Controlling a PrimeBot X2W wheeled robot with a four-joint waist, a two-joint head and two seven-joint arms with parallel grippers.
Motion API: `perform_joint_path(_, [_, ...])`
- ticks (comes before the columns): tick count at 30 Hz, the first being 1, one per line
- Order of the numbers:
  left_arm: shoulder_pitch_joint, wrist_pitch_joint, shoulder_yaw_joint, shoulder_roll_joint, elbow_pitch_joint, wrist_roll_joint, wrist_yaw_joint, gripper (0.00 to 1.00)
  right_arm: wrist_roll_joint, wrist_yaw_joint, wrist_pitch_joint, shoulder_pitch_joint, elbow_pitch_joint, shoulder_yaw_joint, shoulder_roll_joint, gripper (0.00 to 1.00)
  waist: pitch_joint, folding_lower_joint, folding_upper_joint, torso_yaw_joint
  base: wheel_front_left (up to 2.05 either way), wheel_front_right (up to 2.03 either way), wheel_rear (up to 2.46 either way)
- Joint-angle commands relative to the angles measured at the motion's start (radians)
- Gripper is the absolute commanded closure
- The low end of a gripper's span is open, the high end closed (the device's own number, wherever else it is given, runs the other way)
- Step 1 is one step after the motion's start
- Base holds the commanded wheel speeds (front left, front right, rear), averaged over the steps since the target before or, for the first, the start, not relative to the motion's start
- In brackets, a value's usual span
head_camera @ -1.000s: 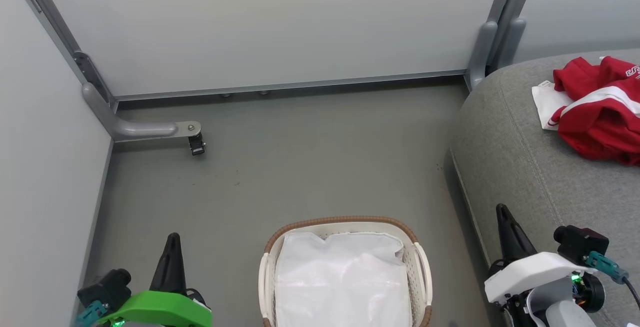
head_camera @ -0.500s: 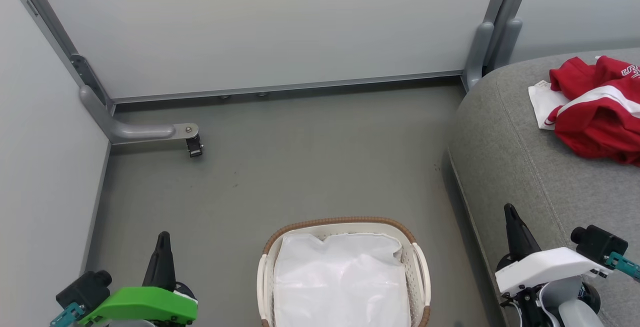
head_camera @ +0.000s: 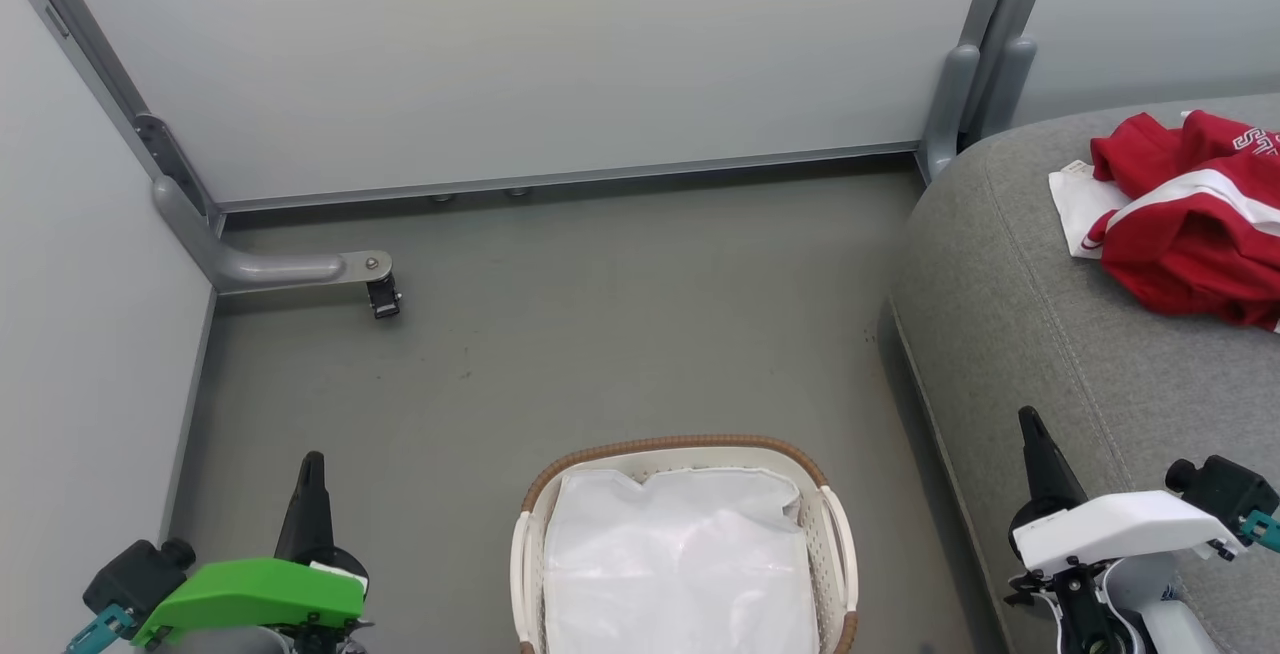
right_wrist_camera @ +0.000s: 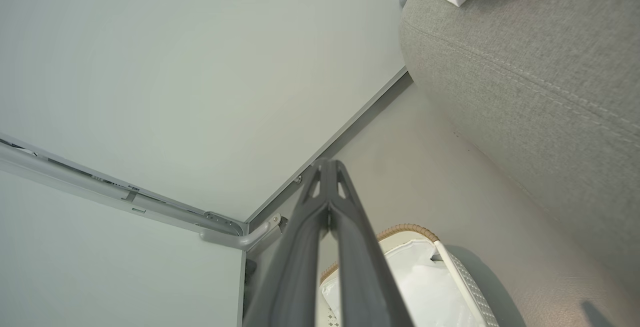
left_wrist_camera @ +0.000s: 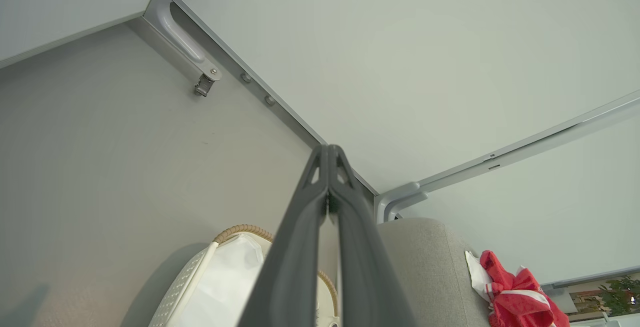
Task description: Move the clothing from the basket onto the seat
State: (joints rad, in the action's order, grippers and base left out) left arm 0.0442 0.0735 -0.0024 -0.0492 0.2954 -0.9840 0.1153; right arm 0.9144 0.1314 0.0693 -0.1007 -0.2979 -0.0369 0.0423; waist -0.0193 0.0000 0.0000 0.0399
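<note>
Saw clothing heaped on seat, right of and beyond basket. Found white liner inside basket. Noted left tool left of basket, right tool right of it, both pinched closed, empty.

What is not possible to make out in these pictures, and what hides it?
- Head view: the bright red sports clothing on the grey fabric sofa seat is cut off by the right edge; its white lettering cannot be read whole.
- Head view: the oval cream-white perforated plastic basket is cut off by the bottom edge; the white liner sheet hides whatever lies under it.
- Left wrist view: the left gripper covers part of the basket.
</note>
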Motion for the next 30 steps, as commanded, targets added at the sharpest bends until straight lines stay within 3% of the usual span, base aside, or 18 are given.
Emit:
perform_joint_path(1, [0.028,-0.006,0.008,-0.005,-0.015,-0.026,0.005,1.00,0.030,-0.001,-0.007,-0.011,0.016,-0.007,0.006,1.00,0.000,0.0000,0.0000,-0.001,0.00,0.00,0.00])
perform_joint_path(30, [0.049,-0.089,0.057,-0.006,-0.032,-0.300,0.010,1.00,0.332,-0.001,-0.088,-0.012,0.035,-0.039,0.008,1.00,0.006,0.0000,0.0000,-0.015,0.00,0.00,0.00])
